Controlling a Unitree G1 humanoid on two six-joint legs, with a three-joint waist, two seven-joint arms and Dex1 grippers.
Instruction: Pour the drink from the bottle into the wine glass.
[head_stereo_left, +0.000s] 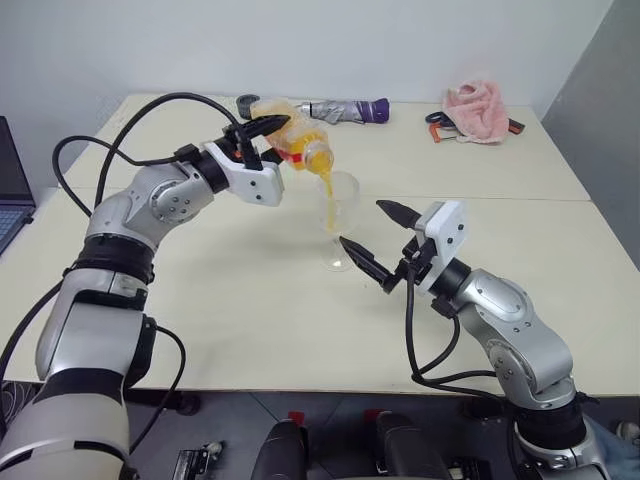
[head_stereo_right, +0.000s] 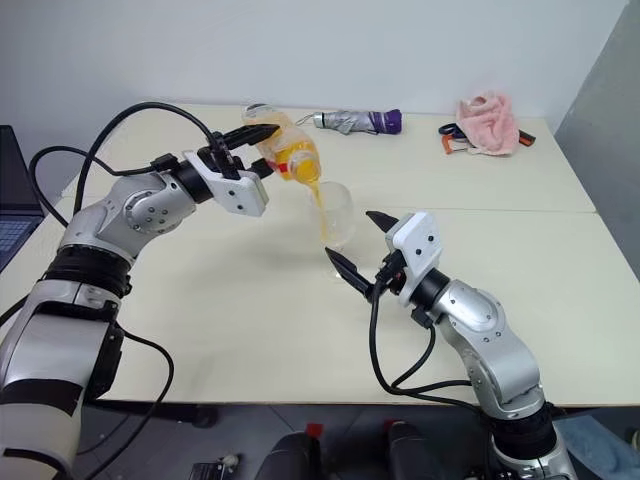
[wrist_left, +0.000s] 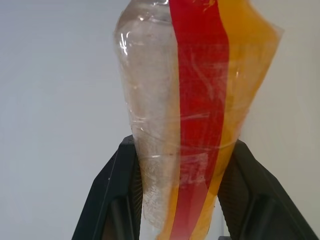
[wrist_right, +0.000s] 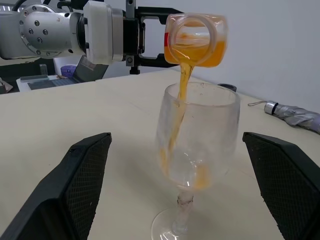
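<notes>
Landmark: wine glass (head_stereo_left: 339, 215), upright on the table (head_stereo_left: 250, 320), foot flat.

Bottle (head_stereo_left: 292, 138) tipped mouth-down above and to the left of the glass, neck just over the rim. Cap is off. The steep tilt puts the open mouth over the bowl so the drink (wrist_right: 180, 107) falls as a thin orange stream down the inner wall and collects at the bottom of the bowl; only a little has gathered there. Much of the drink sits in the bottle's lower half, so the pour looks early to midway.

Left gripper (head_stereo_left: 258, 140) clamped tight on the bottle body, one finger (wrist_left: 112, 200) on each flat side. A side grip keeps the mouth free and lets the wrist set the tilt.

Right gripper (head_stereo_left: 375, 245) just right of the glass stem, fingers spread wide, one to each side, touching nothing. Probably stands guard to steady the glass if it is nudged.

Folded umbrella (head_stereo_left: 345, 110) and pink cloth (head_stereo_left: 475, 110) lie far behind the glass, out of the way.

Risk: stream runs near the rim; more tilt could overshoot.
</notes>
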